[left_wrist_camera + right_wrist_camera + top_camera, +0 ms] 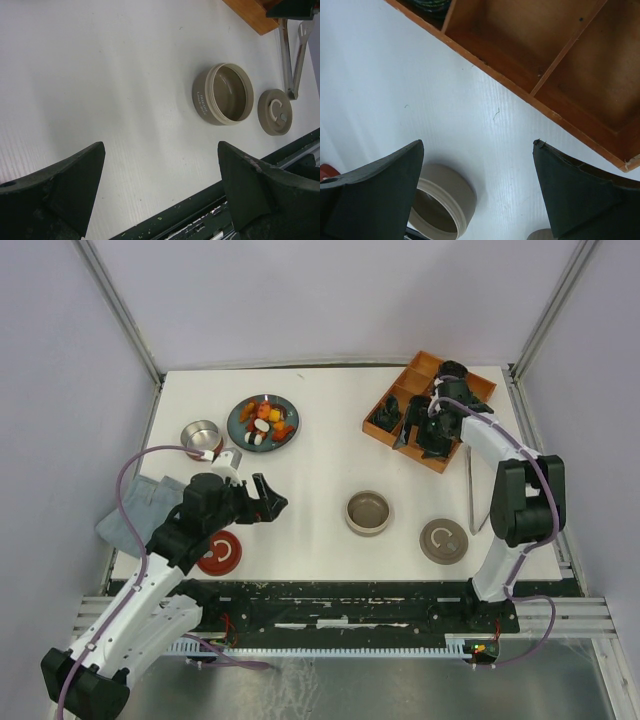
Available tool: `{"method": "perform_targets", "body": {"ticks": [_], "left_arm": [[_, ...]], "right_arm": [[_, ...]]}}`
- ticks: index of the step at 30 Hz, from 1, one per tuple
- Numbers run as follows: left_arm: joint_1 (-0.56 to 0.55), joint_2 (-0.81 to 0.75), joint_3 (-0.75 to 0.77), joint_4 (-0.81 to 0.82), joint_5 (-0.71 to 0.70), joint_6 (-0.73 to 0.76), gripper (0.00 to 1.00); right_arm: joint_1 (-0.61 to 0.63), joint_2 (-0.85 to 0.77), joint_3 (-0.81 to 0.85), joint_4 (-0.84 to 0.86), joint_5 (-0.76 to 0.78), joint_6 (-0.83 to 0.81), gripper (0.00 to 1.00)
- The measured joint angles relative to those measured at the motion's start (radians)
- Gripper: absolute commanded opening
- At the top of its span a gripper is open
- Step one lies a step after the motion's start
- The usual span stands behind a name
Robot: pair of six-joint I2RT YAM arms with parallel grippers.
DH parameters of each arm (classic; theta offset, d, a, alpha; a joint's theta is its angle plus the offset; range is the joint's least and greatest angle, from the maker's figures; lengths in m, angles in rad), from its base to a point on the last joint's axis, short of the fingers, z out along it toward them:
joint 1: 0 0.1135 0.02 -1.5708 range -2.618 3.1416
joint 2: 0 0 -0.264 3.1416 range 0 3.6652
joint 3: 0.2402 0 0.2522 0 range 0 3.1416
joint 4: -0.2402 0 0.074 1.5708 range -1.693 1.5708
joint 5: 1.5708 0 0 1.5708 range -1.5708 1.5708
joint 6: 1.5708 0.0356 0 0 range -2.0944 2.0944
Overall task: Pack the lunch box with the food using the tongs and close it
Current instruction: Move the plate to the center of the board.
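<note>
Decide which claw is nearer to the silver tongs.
Right. The right claw hangs open over the wooden tray, just left of the far end of the tongs. The left claw, also open, is far off to their left, beyond the tan bowl, near the red lid.

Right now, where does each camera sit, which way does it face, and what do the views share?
Top external: above and behind the arm bases, looking down on the table; both arms show, left gripper and right gripper open.
Left wrist: on the left arm, looking across the table past its own fingers at the lunch box, lid and tongs.
Right wrist: over the table's far right, facing down at the wooden tray; its own fingers show below.
Shared: the lunch box shows in all three.
</note>
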Motion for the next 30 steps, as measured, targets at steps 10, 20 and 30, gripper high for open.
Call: {"method": "perform_targets", "body": {"ticks": [10,20,30], "left_arm": [[0.000,-0.004,0.000,0.002,0.008,0.000,0.99],[0.000,-0.008,0.000,0.001,0.009,0.000,0.99],[0.000,-0.029,0.000,0.002,0.009,0.000,0.99]], "right_arm": [[0.002,0.045,0.066,-0.031,0.145,-0.038,0.99],[-0.026,0.097,0.002,0.003,0.218,-0.054,0.99],[-0.154,0.003,-0.107,-0.006,0.214,-0.042,0.99]]}}
